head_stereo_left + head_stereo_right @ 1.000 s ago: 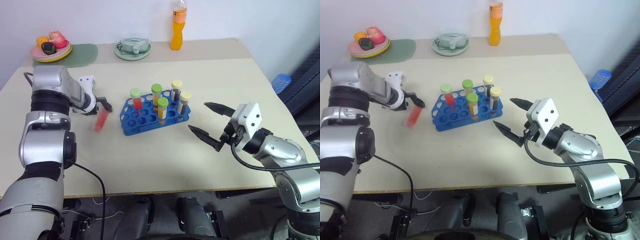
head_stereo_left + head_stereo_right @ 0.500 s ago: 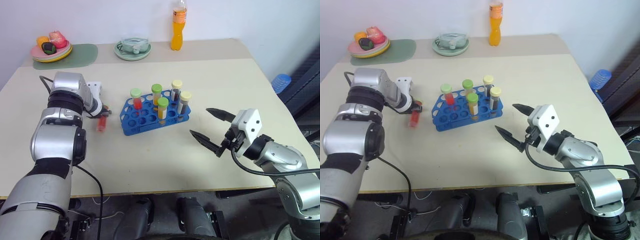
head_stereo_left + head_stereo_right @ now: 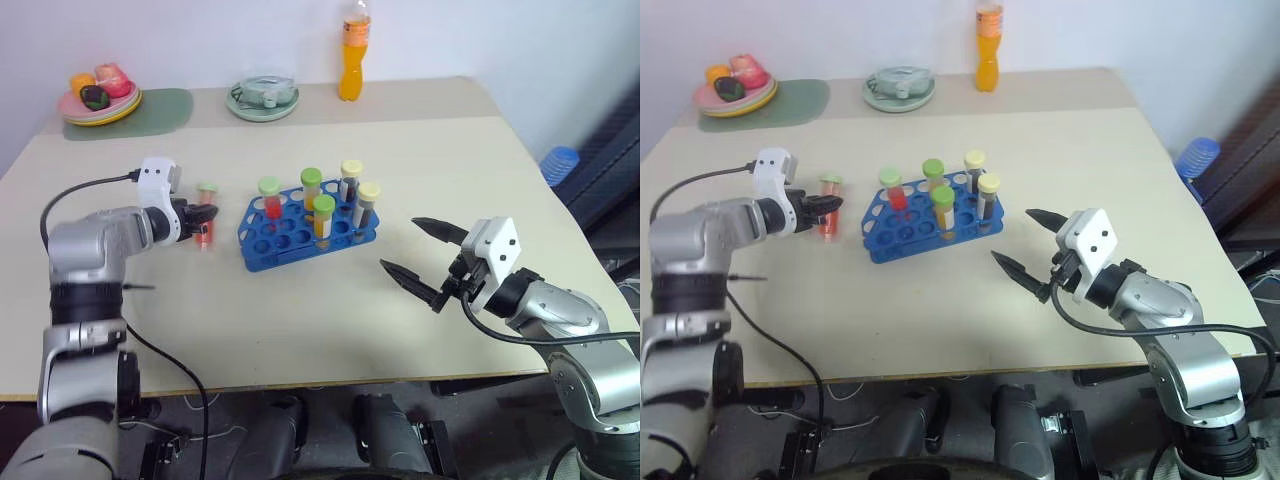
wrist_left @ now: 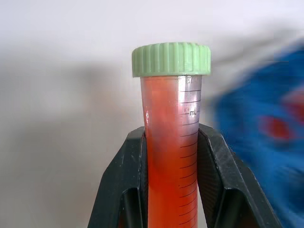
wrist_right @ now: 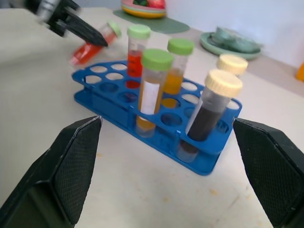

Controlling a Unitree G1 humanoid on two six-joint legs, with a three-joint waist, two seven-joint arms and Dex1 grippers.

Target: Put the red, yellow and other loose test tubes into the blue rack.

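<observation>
Left hand [image 3: 203, 217] was clamped on the red tube [image 4: 172, 156], off the tabletop just beside the rack [image 3: 305, 232] — next needed it upright over a free hole; right hand [image 3: 424, 261] gaped wide, empty.

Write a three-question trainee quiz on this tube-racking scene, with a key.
1. True or false: the left claw is shut on a red test tube.
2. How many tubes stand in the blue rack?
3. The right claw is: A open and holding nothing, B shut on a tube, C resting on the rack.

Key:
1. True.
2. Five.
3. A.
</observation>
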